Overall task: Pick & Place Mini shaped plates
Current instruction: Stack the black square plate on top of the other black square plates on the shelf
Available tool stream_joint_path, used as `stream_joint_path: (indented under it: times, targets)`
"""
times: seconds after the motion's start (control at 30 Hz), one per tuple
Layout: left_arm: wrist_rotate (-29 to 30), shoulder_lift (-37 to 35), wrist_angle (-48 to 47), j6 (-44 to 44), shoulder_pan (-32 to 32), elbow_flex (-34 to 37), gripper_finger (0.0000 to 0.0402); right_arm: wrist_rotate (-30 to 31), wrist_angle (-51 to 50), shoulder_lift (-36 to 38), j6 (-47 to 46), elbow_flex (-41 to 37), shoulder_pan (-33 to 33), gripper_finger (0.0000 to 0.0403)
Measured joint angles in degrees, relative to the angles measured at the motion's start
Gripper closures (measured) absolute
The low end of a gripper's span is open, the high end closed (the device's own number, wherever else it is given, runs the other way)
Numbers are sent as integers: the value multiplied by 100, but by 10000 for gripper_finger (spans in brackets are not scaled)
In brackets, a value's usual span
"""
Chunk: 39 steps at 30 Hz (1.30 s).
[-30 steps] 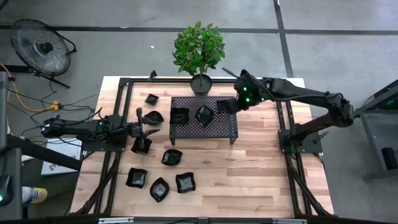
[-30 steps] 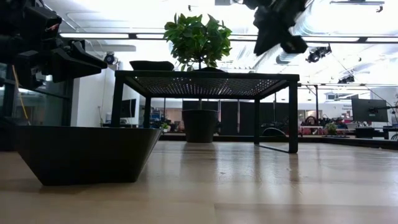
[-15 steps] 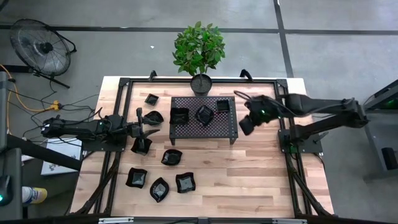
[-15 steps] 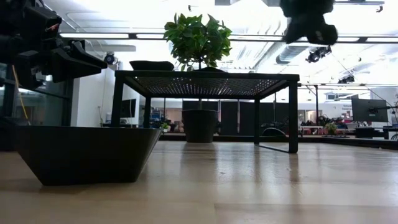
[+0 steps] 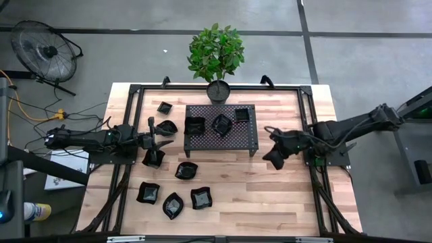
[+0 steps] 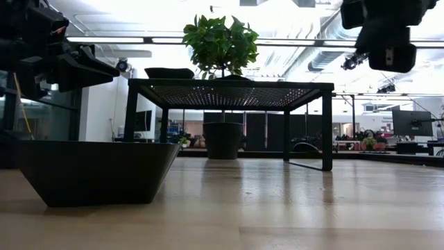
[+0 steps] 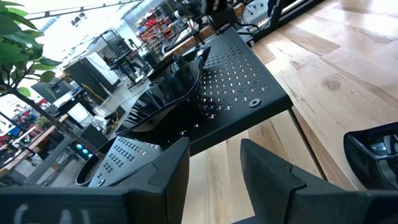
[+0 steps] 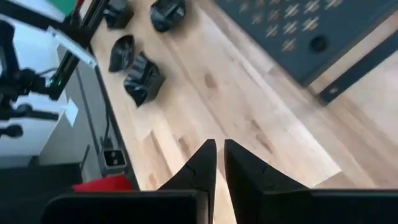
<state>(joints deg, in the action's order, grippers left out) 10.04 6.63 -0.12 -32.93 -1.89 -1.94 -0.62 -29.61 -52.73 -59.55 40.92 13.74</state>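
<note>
Nearest, three plates (image 5: 173, 204) lie in a loose row on the counter (image 5: 283, 196), with another (image 5: 186, 171) just beyond them. At mid-depth on the left, the left gripper (image 5: 150, 140) hovers with its jaws apart and empty, a plate (image 5: 154, 157) just on its near side and another (image 5: 166, 127) just beyond it. Level with it on the right, the right gripper (image 5: 273, 158) hangs over bare wood beside the rack (image 5: 248, 140), jaws nearly shut and empty. Three plates (image 5: 221, 124) sit on the rack, seemingly flat, though the overhead view is coarse. One small plate (image 5: 164, 106) lies far left; the plant (image 5: 216, 54) stands farthest. The risk is the left jaws clipping a neighbouring plate while descending, since the dishes crowd that gripper and their glossy, sloped walls could slip from a shallow pinch.
</note>
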Motion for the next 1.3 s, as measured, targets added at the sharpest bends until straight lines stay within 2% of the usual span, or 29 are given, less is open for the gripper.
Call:
stream_joint_path:
  times: [0.3, 0.57, 0.83, 0.93, 1.03, 1.17, 1.3]
  targets:
    - [0, -2, 0, 0, 0, -2, 261, 198, 588, 22, 49, -396, 306, 375]
    - [1, 0, 0, 0, 0, -1, 261, 741, 2804, 592, -45, -1644, 330, 391]
    - [2, -2, 0, -1, 0, 0, 261, 1242, 3608, 1472, 91, -2530, 235, 400]
    - [1, -2, -2, 0, 0, -2, 261, 1350, 3630, 1943, 731, -2754, 120, 397]
    - [2, -1, 0, 0, 0, 0, 261, 1135, 3670, 2341, 1274, -2848, 66, 397]
    - [2, 0, 0, -2, 0, 0, 261, 836, 3670, 2757, 2882, -2874, 48, 399]
    - [2, 0, 0, 0, 0, -1, 261, 1049, 3646, 3123, 4427, -2874, 48, 401]
